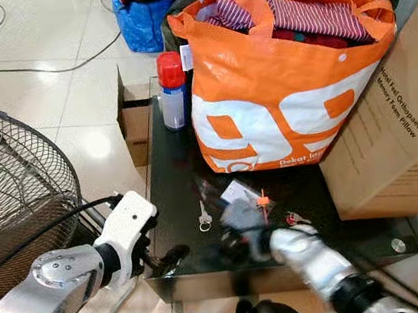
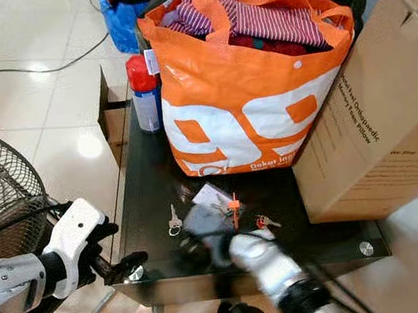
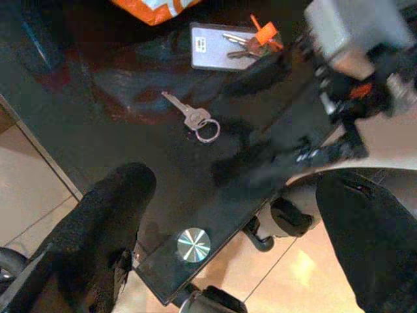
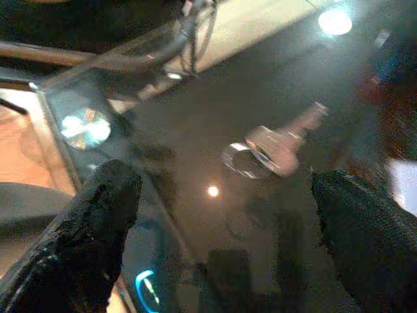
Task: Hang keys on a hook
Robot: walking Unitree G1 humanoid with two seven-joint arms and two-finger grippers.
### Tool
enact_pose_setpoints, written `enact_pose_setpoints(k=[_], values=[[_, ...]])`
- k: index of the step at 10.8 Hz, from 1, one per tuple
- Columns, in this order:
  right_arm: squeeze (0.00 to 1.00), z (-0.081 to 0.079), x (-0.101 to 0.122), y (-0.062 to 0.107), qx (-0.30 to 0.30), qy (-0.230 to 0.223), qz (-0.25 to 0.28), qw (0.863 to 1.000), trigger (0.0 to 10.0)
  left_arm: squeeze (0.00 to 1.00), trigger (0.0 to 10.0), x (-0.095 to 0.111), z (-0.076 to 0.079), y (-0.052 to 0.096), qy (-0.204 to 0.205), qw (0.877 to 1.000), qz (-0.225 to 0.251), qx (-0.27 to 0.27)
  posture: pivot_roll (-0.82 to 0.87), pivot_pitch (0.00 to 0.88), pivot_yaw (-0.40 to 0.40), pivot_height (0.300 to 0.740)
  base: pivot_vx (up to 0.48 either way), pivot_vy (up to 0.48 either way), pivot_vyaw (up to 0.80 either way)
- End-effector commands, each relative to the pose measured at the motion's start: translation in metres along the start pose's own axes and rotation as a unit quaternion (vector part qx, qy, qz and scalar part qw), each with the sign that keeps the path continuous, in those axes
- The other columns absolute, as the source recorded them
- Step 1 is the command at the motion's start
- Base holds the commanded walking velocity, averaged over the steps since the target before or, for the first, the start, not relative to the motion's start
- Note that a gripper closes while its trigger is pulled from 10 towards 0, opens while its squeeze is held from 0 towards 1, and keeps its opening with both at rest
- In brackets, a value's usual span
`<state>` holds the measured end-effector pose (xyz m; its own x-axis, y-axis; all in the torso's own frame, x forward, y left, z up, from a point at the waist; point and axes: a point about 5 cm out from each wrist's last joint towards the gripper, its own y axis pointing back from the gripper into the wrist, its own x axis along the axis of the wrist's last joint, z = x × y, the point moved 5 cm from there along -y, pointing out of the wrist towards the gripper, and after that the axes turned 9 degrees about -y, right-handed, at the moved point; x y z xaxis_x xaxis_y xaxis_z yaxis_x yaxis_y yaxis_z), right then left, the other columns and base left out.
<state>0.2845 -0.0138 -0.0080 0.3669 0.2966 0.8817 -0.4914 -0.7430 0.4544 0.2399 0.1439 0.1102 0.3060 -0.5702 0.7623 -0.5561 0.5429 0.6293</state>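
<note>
Right gripper [image 4: 221, 215] (blurred) over key [image 4: 277, 147]

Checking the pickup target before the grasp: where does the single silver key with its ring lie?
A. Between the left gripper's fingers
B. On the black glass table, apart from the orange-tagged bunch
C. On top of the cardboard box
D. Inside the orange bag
B: the silver key lies flat on the black glass table, apart from the orange-tagged bunch, with the right gripper open above it.

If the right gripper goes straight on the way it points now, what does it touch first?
Most likely the key with its ring, lying on the black table between the open fingers of the right gripper. Depth is unclear.
</note>
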Motion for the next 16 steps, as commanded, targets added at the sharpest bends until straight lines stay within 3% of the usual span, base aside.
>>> enact_pose_setpoints(k=[1,5,7,10,11,13,16], values=[[0.0,0.0,-0.006,0.0,-0.002,0.002,-0.009,1.0,10.0,0.0,10.0,0.002,0.003,0.002,-0.007,1.0,0.003,-0.007,0.04,0.198,-0.127,0.74,0.0,0.0,0.0],[0.0,-0.023,0.0,-0.021,0.013,-0.046,0.001,0.999,10.0,0.0,10.0,0.002,-0.001,0.007,-0.01,1.0,0.002,-0.005,0.05,0.218,-0.117,0.74,0.0,0.0,0.0],[0.0,-0.024,0.007,-0.028,0.005,-0.063,0.01,0.998,10.0,0.0,10.0,0.001,0.0,0.009,-0.011,1.0,-0.002,-0.008,0.06,0.227,-0.116,0.74,0.0,0.0,0.0],[0.0,-0.026,0.01,-0.033,0.001,-0.049,0.004,0.999,10.0,0.0,10.0,0.0,0.002,0.01,-0.009,1.0,-0.005,-0.01,0.06,0.229,-0.12,0.74,0.0,0.0,0.0],[0.0,-0.027,-0.001,-0.032,0.006,-0.026,-0.029,0.999,10.0,0.0,10.0,-0.001,0.002,0.01,-0.009,1.0,-0.005,-0.011,0.06,0.227,-0.121,0.74,0.0,0.0,0.0],[0.0,-0.018,-0.024,-0.024,0.002,0.01,-0.087,0.996,10.0,0.0,10.0,0.0,0.002,0.009,-0.01,1.0,-0.004,-0.011,0.06,0.221,-0.12,0.74,0.0,0.0,0.0],[0.0,0.006,-0.028,-0.009,-0.008,0.028,-0.109,0.994,10.0,0.0,10.0,0.003,0.001,0.006,-0.012,1.0,-0.001,-0.013,0.05,0.214,-0.117,0.74,0.0,0.0,0.0]])
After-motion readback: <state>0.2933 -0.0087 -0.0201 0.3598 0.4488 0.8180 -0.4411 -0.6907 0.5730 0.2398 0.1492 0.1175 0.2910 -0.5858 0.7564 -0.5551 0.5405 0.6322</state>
